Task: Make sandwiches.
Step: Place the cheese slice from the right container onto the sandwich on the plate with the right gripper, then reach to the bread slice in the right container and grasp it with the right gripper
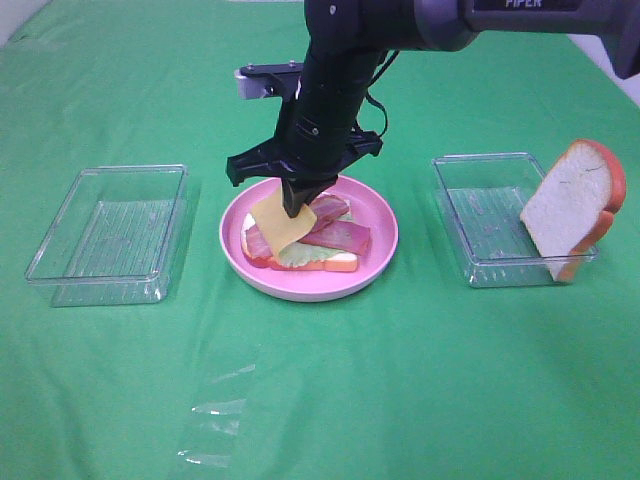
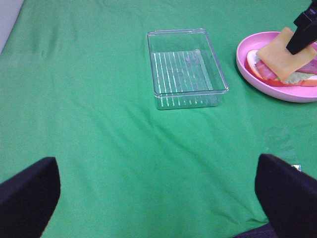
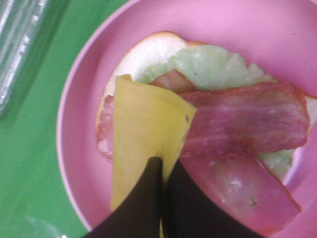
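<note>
- A green cloth covers the whole worktop, lightly creased.
- Left fingers spread wide over bare cloth.
- Right fingers pinch the cheese above the sandwich.

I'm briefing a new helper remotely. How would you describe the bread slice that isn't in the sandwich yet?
Start at the pink plate mid-cloth, then go to the clear tray on its right. The loose bread slice leans on that tray's far end, tilted, white-faced with an orange-brown crust; the other tray holds nothing.
</note>
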Controlling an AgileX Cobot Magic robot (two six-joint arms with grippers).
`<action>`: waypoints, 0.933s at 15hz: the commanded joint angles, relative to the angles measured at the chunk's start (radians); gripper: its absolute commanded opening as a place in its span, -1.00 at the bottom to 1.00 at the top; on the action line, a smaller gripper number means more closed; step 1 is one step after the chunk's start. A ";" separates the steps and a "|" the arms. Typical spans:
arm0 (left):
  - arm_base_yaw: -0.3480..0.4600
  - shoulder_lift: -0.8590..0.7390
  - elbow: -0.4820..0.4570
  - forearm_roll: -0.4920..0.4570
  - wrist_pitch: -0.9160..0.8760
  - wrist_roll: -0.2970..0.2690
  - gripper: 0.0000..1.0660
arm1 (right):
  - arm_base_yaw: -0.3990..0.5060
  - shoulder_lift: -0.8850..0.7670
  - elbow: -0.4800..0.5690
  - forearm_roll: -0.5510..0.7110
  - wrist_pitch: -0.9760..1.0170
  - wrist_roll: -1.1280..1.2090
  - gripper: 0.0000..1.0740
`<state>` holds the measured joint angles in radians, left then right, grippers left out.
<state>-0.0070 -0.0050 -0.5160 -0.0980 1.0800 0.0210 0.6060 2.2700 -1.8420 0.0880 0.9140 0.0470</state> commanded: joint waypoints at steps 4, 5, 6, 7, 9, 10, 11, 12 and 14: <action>0.001 -0.014 -0.001 -0.008 -0.003 0.002 0.88 | 0.000 0.014 -0.005 -0.072 0.014 0.009 -1.00; 0.001 -0.014 -0.001 -0.008 -0.003 0.002 0.88 | 0.000 0.014 -0.005 -0.093 0.017 0.009 -1.00; 0.001 -0.014 -0.001 -0.008 -0.003 0.002 0.88 | 0.000 0.014 -0.005 -0.099 0.020 0.009 -1.00; 0.001 -0.014 -0.001 -0.008 -0.003 0.002 0.88 | 0.000 0.014 -0.005 -0.099 0.025 0.009 -0.99; 0.001 -0.014 -0.001 -0.008 -0.003 0.002 0.88 | 0.000 0.014 -0.005 -0.098 0.036 0.006 -0.64; 0.001 -0.014 -0.001 -0.008 -0.003 0.002 0.88 | 0.000 0.014 -0.005 -0.104 0.043 -0.011 0.33; 0.001 -0.014 -0.001 -0.008 -0.003 0.002 0.88 | 0.000 0.011 -0.005 -0.115 0.044 -0.022 0.72; 0.001 -0.014 -0.001 -0.008 -0.003 0.002 0.88 | 0.000 0.004 -0.005 -0.134 0.049 -0.022 0.85; 0.001 -0.014 -0.001 -0.008 -0.003 0.002 0.88 | 0.000 -0.025 -0.010 -0.179 0.062 -0.019 0.84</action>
<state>-0.0070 -0.0050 -0.5160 -0.0980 1.0800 0.0210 0.6060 2.2670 -1.8420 -0.0730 0.9690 0.0360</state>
